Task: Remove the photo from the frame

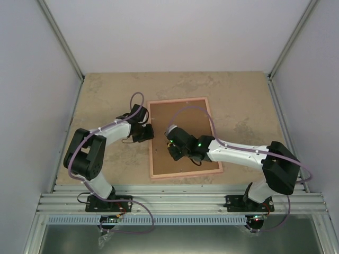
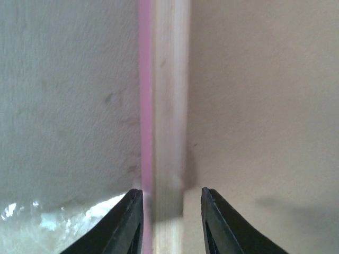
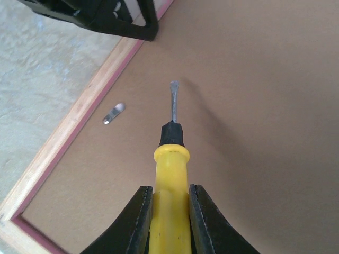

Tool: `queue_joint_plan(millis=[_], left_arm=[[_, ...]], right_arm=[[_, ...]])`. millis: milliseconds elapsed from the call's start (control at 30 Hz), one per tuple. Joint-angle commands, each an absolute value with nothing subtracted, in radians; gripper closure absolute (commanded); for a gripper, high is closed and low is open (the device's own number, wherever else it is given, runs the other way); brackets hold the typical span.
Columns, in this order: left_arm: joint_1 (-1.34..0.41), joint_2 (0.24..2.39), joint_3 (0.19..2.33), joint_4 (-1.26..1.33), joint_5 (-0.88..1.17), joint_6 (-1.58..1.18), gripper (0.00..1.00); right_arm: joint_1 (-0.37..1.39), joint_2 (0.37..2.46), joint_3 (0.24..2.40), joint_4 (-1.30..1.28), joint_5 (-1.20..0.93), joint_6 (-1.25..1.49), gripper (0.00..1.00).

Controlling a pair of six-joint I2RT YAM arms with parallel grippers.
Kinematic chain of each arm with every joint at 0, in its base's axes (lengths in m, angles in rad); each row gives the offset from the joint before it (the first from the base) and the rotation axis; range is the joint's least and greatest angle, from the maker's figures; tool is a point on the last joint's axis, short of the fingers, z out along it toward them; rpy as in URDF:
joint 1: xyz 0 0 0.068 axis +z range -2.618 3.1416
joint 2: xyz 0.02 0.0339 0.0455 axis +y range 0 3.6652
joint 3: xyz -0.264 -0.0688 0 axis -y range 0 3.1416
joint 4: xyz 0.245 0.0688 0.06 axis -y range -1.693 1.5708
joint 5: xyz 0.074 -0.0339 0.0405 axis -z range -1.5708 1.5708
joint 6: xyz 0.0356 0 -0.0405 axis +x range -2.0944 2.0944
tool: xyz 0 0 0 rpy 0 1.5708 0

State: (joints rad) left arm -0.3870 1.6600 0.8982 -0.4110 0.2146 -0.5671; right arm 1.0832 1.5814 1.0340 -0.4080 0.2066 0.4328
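Observation:
The frame (image 1: 180,100) lies back side up on the table, tan rails around the brown backing board (image 1: 185,119). The photo is hidden under the board. My left gripper (image 1: 148,132) is at the frame's left rail; in the left wrist view its open jaws (image 2: 168,211) straddle the rail (image 2: 169,106), the left finger at the pink outer edge, the right finger a little off the wood. My right gripper (image 1: 174,151) is over the board, shut (image 3: 170,203) on a yellow-handled screwdriver (image 3: 172,159), whose blade tip (image 3: 174,87) points at the board (image 3: 254,106).
A small metal retaining tab (image 3: 114,114) lies on the board near the left rail (image 3: 79,114). My left gripper shows as a black shape (image 3: 106,18) at the top of the right wrist view. Grey walls enclose the speckled table (image 1: 106,95) on three sides.

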Motion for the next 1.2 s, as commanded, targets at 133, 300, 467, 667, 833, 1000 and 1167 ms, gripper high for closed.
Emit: queue_joint_plan(millis=[133, 300, 467, 667, 833, 1000, 1167], left_arm=[[-0.373, 1.769, 1.122, -0.514, 0.123, -0.493, 0.59], [-0.373, 1.851, 1.219, -0.567, 0.063, -0.462, 0.58], [-0.373, 1.899, 1.258, -0.594, 0.023, -0.446, 0.58], [-0.373, 1.930, 1.275, -0.598, 0.041, -0.436, 0.69], [-0.373, 1.924, 1.264, -0.601, 0.066, -0.424, 0.83], [-0.377, 1.898, 1.237, -0.598, 0.101, -0.405, 0.92], [-0.395, 1.869, 1.196, -0.601, 0.122, -0.397, 0.93]], right_arm=[[0.984, 1.492, 0.958, -0.293, 0.269, 0.357, 1.00], [0.944, 1.466, 0.922, -0.264, 0.268, 0.357, 1.00], [0.934, 1.454, 0.900, -0.238, 0.260, 0.352, 1.00], [0.933, 1.466, 0.887, -0.201, 0.252, 0.323, 1.00], [0.924, 1.493, 0.902, -0.165, 0.232, 0.288, 1.00], [0.918, 1.537, 0.934, -0.127, 0.210, 0.264, 1.00], [0.908, 1.607, 0.978, -0.090, 0.175, 0.248, 1.00]])
